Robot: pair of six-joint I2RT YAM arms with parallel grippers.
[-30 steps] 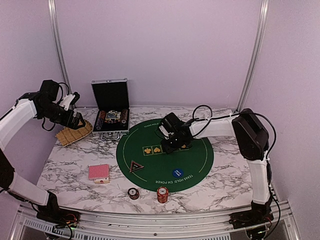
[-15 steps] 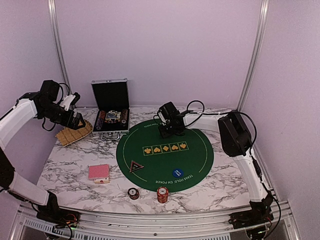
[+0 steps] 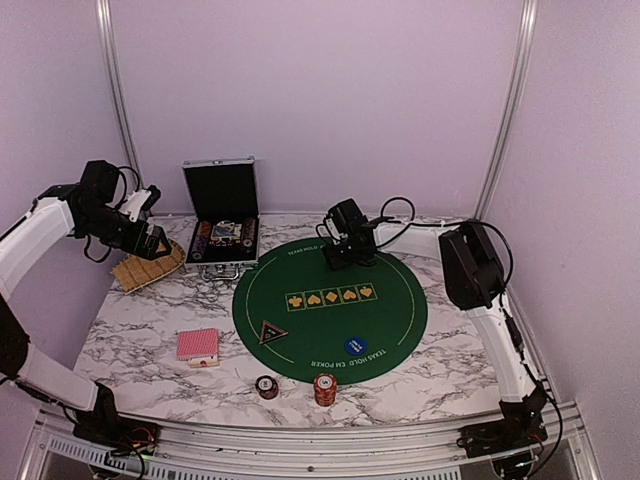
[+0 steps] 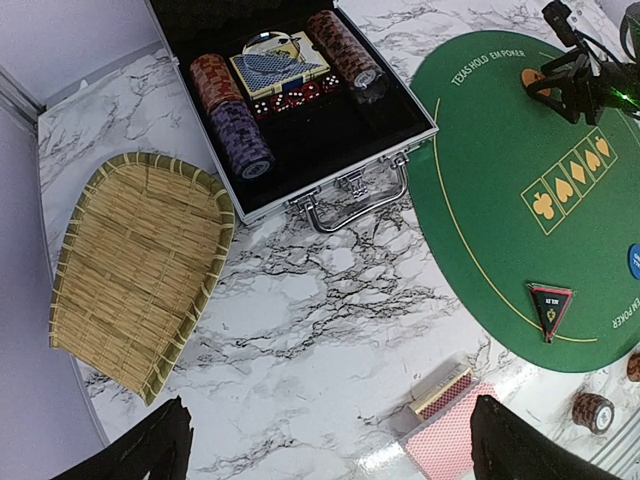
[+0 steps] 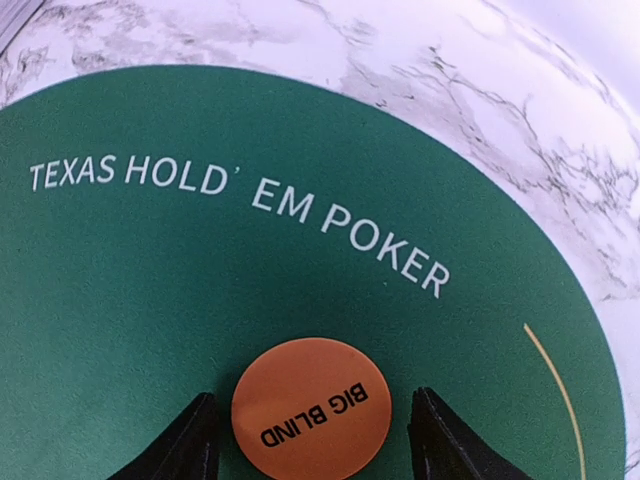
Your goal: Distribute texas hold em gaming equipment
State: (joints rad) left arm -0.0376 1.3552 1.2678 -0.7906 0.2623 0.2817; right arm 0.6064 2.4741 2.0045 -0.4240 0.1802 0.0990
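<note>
right pincer (image 5: 312,432) gapes astride orange button (image 5: 310,405) on mat (image 5: 130,300); left pincer (image 4: 330,445) wide, empty.

Pale lilac walls (image 3: 320,100) with aluminium posts (image 3: 112,100) surround a marble-patterned table (image 3: 140,340).

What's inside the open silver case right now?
Rows of chips, a blue-backed deck and red dice lie in the case. Anything beneath the deck is hidden.

Orange BIG BLIND button (image 5: 311,408) (lettering inverted) on green mat (image 5: 120,300), between parted fingers (image 5: 195,445) of the right hand (image 5: 311,396)
</note>
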